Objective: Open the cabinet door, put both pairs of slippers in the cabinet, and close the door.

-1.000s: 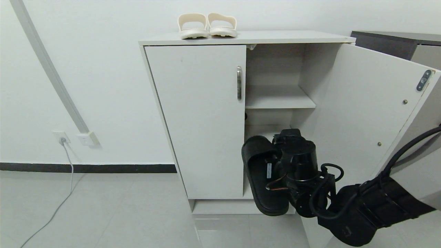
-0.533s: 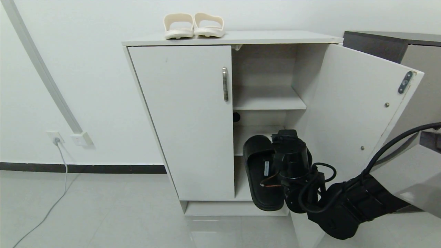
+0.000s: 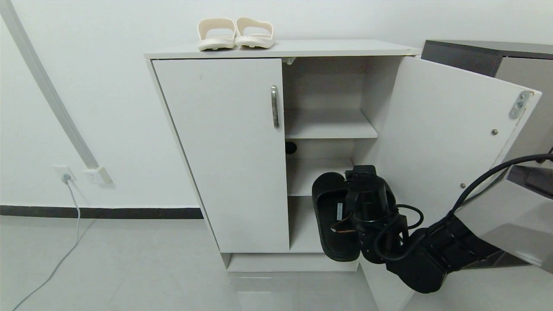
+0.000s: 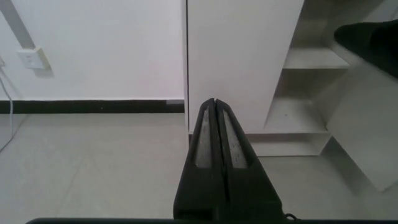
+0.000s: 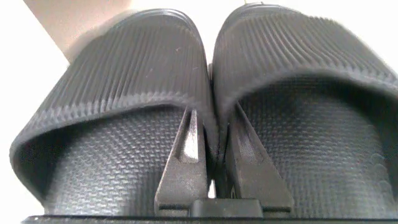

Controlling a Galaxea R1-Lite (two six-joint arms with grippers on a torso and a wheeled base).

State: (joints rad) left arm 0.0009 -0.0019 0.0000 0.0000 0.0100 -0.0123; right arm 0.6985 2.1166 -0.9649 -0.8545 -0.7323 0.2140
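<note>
Carrying the black slippers (image 3: 335, 224) into the open half of the cabinet (image 3: 328, 48) looks like the step in hand. In the head view the right gripper (image 3: 351, 211) holds the pair just in front of the lower shelves. The open door (image 3: 440, 129) stands close on its right and the edge of the closed door (image 3: 224, 151) is on its left. The cream slippers (image 3: 235, 33) sit on the cabinet top, not yet stowed. The next move likely calls for swinging the open door wider, with the pair kept in front of the shelves. Room between the two doors is narrow, and a shelf lip could catch a heel. In the left wrist view the left gripper (image 4: 214, 134) hangs over the floor (image 4: 93, 168), well apart from the cabinet front, with its fingers pressed together and holding nothing. In the right wrist view the fingers (image 5: 186, 155) pinch the touching inner edges of the two black straps, so both slippers hang from one grip.
</note>
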